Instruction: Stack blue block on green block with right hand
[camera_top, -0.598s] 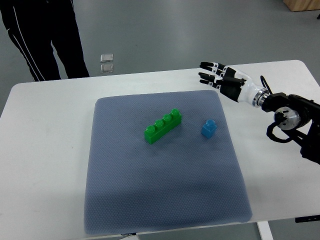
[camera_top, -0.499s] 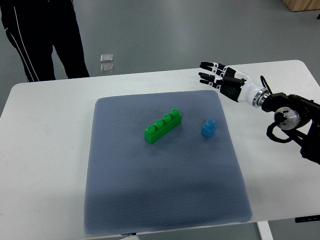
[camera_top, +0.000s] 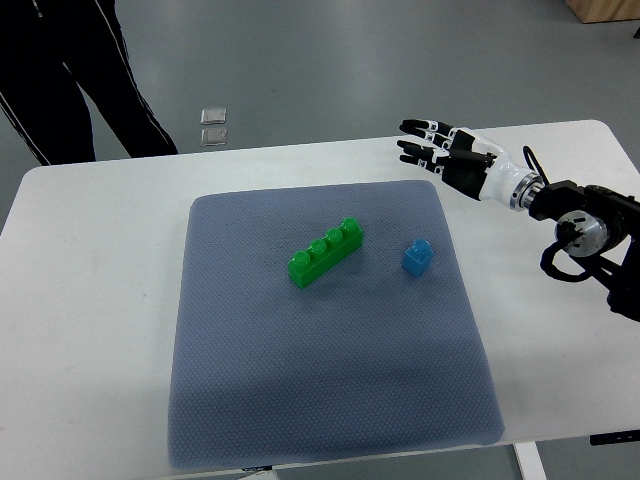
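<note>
A small blue block (camera_top: 418, 257) with one stud sits on the grey-blue mat (camera_top: 320, 400), right of centre. The long green block (camera_top: 326, 252) with several studs lies diagonally to its left, a short gap between them. My right hand (camera_top: 428, 148) hovers over the mat's far right corner, well behind and slightly right of the blue block. Its fingers are spread, pointing left, and hold nothing. The right arm (camera_top: 585, 230) enters from the right edge. The left arm does not show.
The mat lies on a white table (camera_top: 90, 330). A person in dark trousers (camera_top: 90, 80) stands beyond the table's far left corner. Two small clear squares (camera_top: 213, 125) lie on the floor behind the table.
My right hand has barely moved, fingers still spread. The person at the far left has shifted their legs. Both blocks are where they were.
</note>
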